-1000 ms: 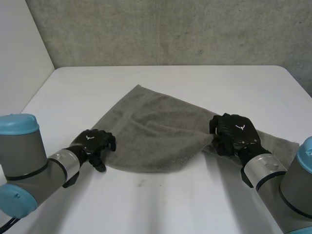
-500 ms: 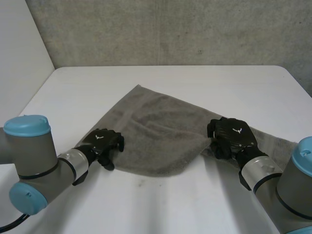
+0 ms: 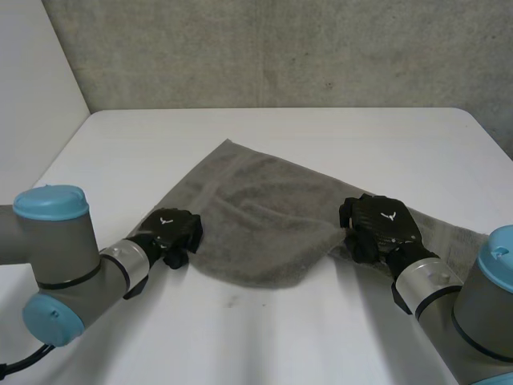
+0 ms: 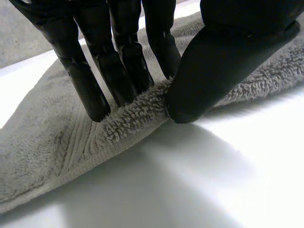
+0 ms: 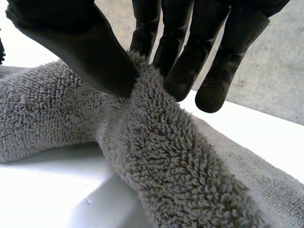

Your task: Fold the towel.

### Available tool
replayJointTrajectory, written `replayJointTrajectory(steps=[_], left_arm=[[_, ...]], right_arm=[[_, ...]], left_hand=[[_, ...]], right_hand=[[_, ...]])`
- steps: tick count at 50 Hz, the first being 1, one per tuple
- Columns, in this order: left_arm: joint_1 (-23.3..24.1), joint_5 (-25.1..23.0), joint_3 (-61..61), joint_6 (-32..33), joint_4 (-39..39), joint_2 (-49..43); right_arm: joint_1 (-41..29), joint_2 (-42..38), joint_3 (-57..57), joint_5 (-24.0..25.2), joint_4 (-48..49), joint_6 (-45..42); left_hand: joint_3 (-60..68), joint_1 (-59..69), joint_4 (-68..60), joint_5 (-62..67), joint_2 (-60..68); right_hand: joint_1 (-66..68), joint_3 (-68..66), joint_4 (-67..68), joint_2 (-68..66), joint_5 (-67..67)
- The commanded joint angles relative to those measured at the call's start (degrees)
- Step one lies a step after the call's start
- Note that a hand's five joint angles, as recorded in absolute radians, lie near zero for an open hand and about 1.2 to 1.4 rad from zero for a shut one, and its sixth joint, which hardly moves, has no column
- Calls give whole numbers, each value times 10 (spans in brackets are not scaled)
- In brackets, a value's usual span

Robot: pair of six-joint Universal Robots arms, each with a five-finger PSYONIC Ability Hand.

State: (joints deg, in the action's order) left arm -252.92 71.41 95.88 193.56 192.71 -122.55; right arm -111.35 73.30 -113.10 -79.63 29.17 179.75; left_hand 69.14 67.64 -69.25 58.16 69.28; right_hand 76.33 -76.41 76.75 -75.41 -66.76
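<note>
With black left hand (image 3: 171, 230) pinching the grey terry towel (image 3: 264, 204), spread mid-frame, at its lower-left edge and black right hand (image 3: 383, 228) pinching its lower-right edge, lift evenly together, without loosening.

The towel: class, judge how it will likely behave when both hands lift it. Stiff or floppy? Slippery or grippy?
Probably floppy: the towel bunches and creases between the left hand and right hand. Likely easy to grip: its looped pile sits pinched in both hands. Probably light: a pinch holds its edge off the table.
</note>
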Motion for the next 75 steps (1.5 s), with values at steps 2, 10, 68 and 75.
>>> replayJointTrajectory(steps=[2,10,68,75], left_arm=[[8,4,17,-22,-6,56],[16,55,59,-47,-41,164],[69,152,-110,-224,-47,296],[71,153,-76,-224,-45,306]], right_arm=[[-1,2,2,0,-2,-2],[-2,19,33,12,-86,-54],[2,-48,622,63,-513,-205],[8,-61,628,61,-516,-213]], left_hand=[[109,124,-107,118,107],[109,124,-107,118,107],[109,124,-107,118,107],[109,124,-107,118,107]], right_hand=[[37,-36,33,-46,-32],[37,-36,33,-46,-32],[37,-36,33,-46,-32],[37,-36,33,-46,-32]])
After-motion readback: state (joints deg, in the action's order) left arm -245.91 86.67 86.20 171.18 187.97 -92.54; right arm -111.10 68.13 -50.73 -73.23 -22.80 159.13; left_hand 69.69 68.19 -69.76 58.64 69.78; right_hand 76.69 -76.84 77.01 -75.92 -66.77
